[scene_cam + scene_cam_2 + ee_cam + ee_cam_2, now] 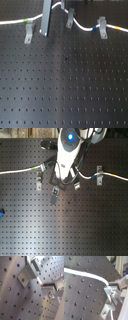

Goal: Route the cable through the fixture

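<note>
The white cable [12, 22] runs along the far side of the black board, with a green band left, a blue band [94, 29] and a yellow band right. It arcs up by the gripper and comes down at the fixture [70, 19], the dark slim middle clip, which also shows in the second exterior view [76, 184]. My gripper [45, 29] stands upright between the left clip and the fixture; the second exterior view shows it under the arm [54, 197]. In the second wrist view the cable [86, 274] ends between the shut fingers [110, 289].
A paler clip [29, 31] holds the cable at the first exterior view's left and another [102, 26] at its right. The board [65, 85] is a perforated black plate. A grey clip [25, 276] sits close to the fingers in the first wrist view.
</note>
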